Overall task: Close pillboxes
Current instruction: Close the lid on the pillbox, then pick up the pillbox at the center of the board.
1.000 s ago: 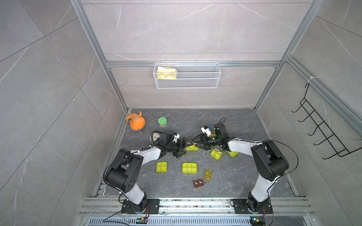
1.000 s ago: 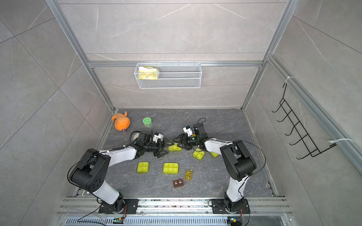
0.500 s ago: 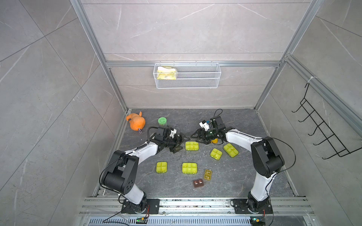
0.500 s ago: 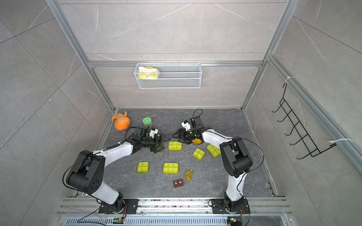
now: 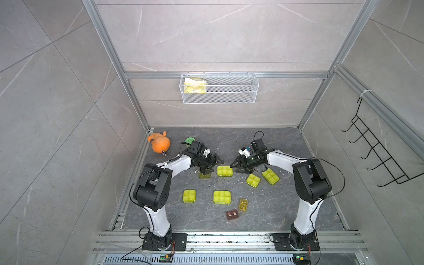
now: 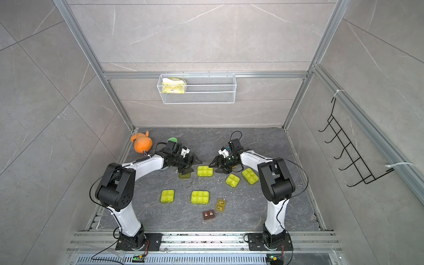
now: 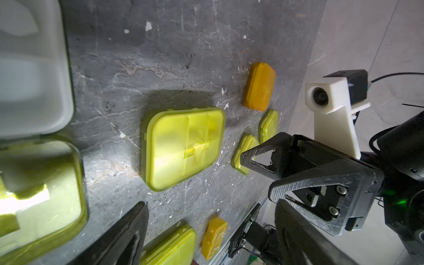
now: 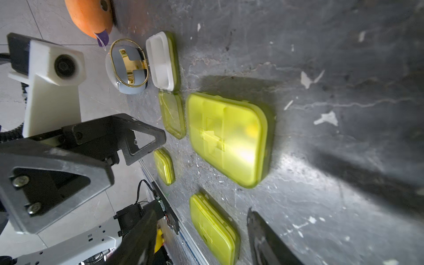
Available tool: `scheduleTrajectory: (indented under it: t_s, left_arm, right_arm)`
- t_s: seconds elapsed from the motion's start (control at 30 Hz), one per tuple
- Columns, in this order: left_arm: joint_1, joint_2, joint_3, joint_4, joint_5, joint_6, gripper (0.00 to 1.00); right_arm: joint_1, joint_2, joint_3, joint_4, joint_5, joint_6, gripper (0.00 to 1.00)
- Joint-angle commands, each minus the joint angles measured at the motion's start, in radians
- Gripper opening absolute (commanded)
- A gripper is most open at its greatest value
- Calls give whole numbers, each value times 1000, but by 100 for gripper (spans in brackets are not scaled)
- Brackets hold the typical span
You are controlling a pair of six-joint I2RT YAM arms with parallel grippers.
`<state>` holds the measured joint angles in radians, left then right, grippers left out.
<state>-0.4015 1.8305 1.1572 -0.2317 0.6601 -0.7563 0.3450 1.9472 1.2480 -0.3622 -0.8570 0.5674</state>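
Item: open pillbox (image 5: 204, 174), lid laid flat on the counter (image 5: 263, 142), white tray hidden beneath my left gripper (image 5: 212, 163) in both top views; the right wrist view shows that tray (image 8: 160, 60) beside its lid (image 8: 172, 114). This looks to be the one box left to shut

Closed stock, lids down: six-cell pillbox (image 5: 224, 171) between the grippers, two more (image 5: 253, 180) (image 5: 270, 176) near the right arm, two nearer the rail (image 5: 189, 196) (image 5: 221, 197), amber mini box (image 5: 243, 205), brown mini box (image 5: 232, 214), orange pillbox (image 7: 259, 86)

Left gripper: jaws apart, holding nothing, over the open box
Right gripper (image 5: 238, 164): jaws apart, empty, just beside the six-cell box

Handling note, my judgement: I would get one finger under the free lid edge, swing it over the hinge, press down flat until it seats, and brace the tray with the right gripper if it slides

Obstructions: grey clock (image 8: 127, 66) right beside the tray; six-cell box close beside the lid, little sweep room. Well apart: green-lidded jar (image 5: 189, 140), orange toy (image 5: 159, 143), wall basket (image 5: 231, 94)
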Motion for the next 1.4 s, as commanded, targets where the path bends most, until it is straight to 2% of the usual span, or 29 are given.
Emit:
scheduleTrajectory:
  t_s: [0.0, 0.7, 1.03, 1.27, 1.37]
  left_arm:
    - [0, 35, 34, -46, -8, 54, 88]
    - [-3, 201, 119, 61, 33, -1, 87]
    - [-28, 223, 88, 120, 56, -41, 87]
    - [-36, 225, 50, 172, 66, -71, 86]
    - [-36, 222, 42, 180, 71, -73, 86]
  right_arm:
    - [0, 48, -15, 0, -61, -27, 63]
    - [-23, 159, 7, 75, -41, -59, 62]
    - [-15, 195, -27, 262, -101, 54, 62]
    - [-9, 194, -85, 482, -146, 197, 61]
    - [-9, 187, -101, 516, -144, 221, 58]
